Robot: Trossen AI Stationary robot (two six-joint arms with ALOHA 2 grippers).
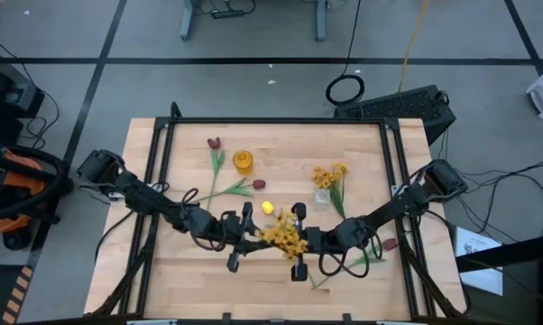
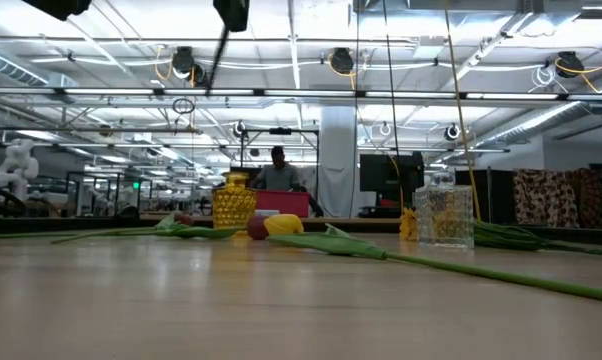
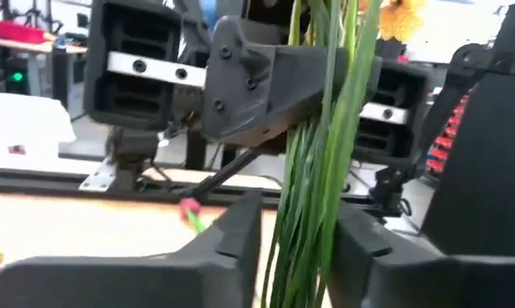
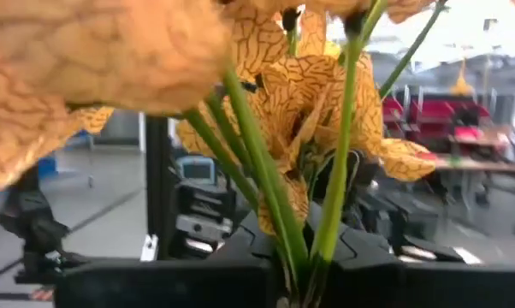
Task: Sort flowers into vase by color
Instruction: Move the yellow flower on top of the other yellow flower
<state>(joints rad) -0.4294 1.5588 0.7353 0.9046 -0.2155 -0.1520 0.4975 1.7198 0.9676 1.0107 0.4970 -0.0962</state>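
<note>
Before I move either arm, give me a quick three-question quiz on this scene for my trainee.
1. True or false: the yellow tulip lies on the table.
2. What is between the left claw and the right claw? A) dark-red tulip B) yellow blossom spray C) yellow vase
3. Fill in: the right claw grips it by its green ___.
Key: 1 true; 2 B; 3 stems.

Beyond the table (image 1: 163, 271): a cable loop (image 1: 345, 89), a black box (image 1: 405, 106) just beside it, an orange vacuum (image 1: 5, 194) at its left, a person (image 2: 277, 170) far behind.
</note>
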